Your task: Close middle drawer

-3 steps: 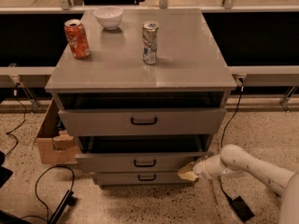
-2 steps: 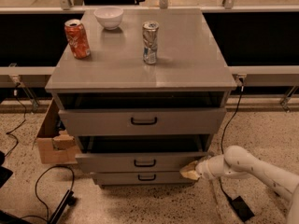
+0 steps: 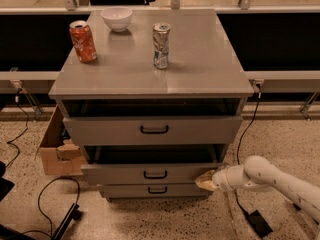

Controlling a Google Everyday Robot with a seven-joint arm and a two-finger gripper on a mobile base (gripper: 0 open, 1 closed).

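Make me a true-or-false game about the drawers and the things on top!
1. The end effector is at the right end of the middle drawer front. True.
2. The middle drawer is pushed all the way in. False: it sticks out, open.
3. A white bowl sits on the cabinet top. True.
4. The orange can lies on its side. False: the orange can stands upright.
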